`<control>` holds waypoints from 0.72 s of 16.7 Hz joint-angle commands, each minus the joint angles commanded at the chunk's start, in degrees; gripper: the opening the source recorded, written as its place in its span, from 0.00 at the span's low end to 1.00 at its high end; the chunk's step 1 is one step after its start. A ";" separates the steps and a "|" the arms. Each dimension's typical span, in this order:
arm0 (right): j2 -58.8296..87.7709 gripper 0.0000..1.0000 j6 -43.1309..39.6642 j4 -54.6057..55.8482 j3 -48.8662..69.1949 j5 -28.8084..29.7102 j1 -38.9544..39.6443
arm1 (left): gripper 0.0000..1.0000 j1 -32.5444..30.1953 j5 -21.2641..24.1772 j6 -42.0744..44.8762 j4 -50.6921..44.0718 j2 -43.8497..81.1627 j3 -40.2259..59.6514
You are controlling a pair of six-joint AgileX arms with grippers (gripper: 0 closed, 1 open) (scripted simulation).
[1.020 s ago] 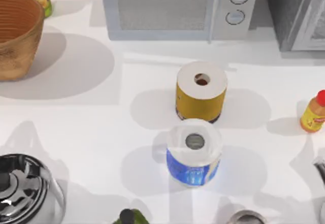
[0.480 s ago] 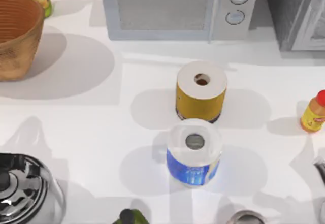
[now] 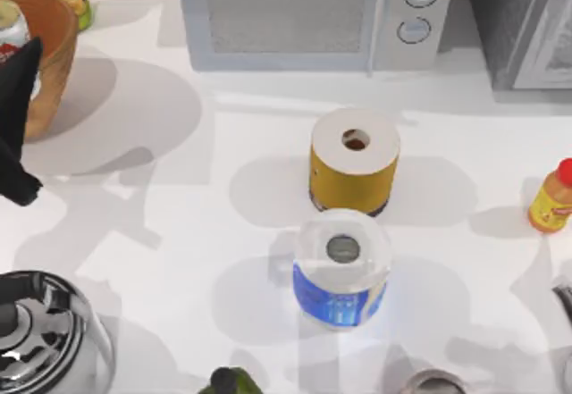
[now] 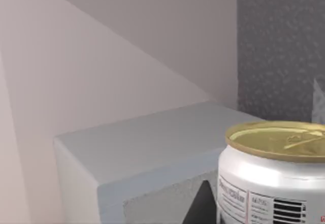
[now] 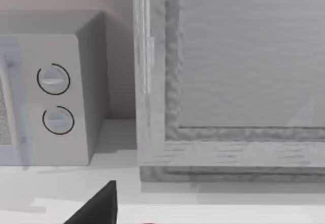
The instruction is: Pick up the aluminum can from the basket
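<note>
The aluminum can [image 3: 9,29] sits at the far left edge of the top view, over the wicker basket [image 3: 55,63], with the left tool [image 3: 20,117] directly against its near side. The can stands upright: its long axis is vertical and its pale round top [image 4: 279,138] faces up. The left wrist view shows the can close in front of that camera. Whether the left tool's fingers are clamped on the can cannot be told. The left arm is clearly the nearer one; any lift should follow the can's vertical axis. The right tool [image 5: 96,206] stays parked at the right edge of the top view.
</note>
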 joint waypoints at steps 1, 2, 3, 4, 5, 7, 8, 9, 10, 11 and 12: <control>0.00 1.00 0.00 0.00 0.00 0.00 0.00 | 0.00 -0.42 4.17 -0.10 3.08 6.29 2.89; 0.00 1.00 0.00 0.00 0.00 0.00 0.00 | 0.00 -0.87 8.30 -0.20 6.25 12.86 5.76; 0.00 1.00 0.00 0.00 0.00 0.00 0.00 | 0.00 -1.35 12.34 -0.30 9.50 19.67 8.58; 0.00 1.00 0.00 0.00 0.00 0.00 0.00 | 0.00 -1.87 16.28 -0.38 12.80 26.68 11.33; 0.00 1.00 0.00 0.00 0.00 0.00 0.00 | 0.00 -2.43 20.11 -0.44 16.15 33.80 13.98; 0.00 1.00 0.00 0.00 0.00 0.00 0.00 | 0.00 -3.66 27.48 -0.42 22.98 47.89 18.97; 0.00 1.00 0.00 0.00 0.00 0.00 0.00 | 0.00 -4.28 31.00 -0.34 26.38 54.69 21.29; 0.00 1.00 0.00 0.00 0.00 0.00 0.00 | 0.00 -4.91 34.39 -0.20 29.75 61.26 23.48; 0.00 1.00 0.00 0.00 0.00 0.00 0.00 | 0.00 -5.53 37.61 -0.02 33.03 67.58 25.52; 0.00 1.00 0.00 0.00 0.00 0.00 0.00 | 0.00 -6.15 40.59 0.22 36.23 73.63 27.42; 0.00 1.00 0.00 0.00 0.00 0.00 0.00 | 0.00 -6.76 43.27 0.51 39.32 79.36 29.18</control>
